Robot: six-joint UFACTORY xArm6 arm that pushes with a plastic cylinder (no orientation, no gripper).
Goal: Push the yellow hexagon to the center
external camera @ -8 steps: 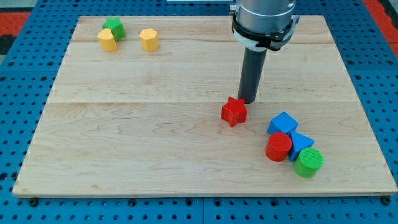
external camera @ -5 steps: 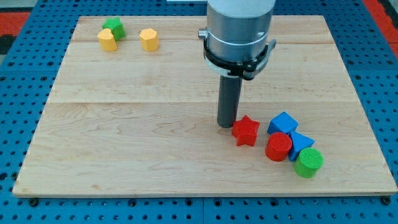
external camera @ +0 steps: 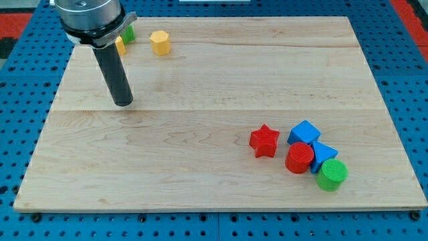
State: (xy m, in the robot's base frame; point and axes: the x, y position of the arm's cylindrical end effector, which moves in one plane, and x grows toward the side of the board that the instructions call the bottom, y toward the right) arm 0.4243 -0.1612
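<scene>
Camera view, approach phase. My tip (external camera: 123,104) rested on the desk (external camera: 200,167) in its left half, well apart from every block. The end effector was a plain rod with no jaws, so it had nothing to open or close and gripped nothing; it touched no block.

The yellow hexagon (external camera: 160,42) lay near the top edge of the desk, left of the middle, above and to the right of my tip. Toward the top-left corner, a second yellow block (external camera: 121,45) and a green block (external camera: 129,31) were largely hidden behind the rod's collar, so I could not make out their shapes.

Toward the bottom-right corner sat a cluster: a red star (external camera: 265,141) just beside a blue cube (external camera: 304,132), a red cylinder (external camera: 299,158), a second blue block (external camera: 325,153) and a green cylinder (external camera: 332,175). None stood in the path to the centre.

I judged the push not yet begun. To do it well, I would bring my tip round to the hexagon's upper-left side, between it and the two hidden blocks without brushing them, then drive it down and to the right in line with the centre. An off-centre contact would likely spin the hexagon or let it slip sideways.
</scene>
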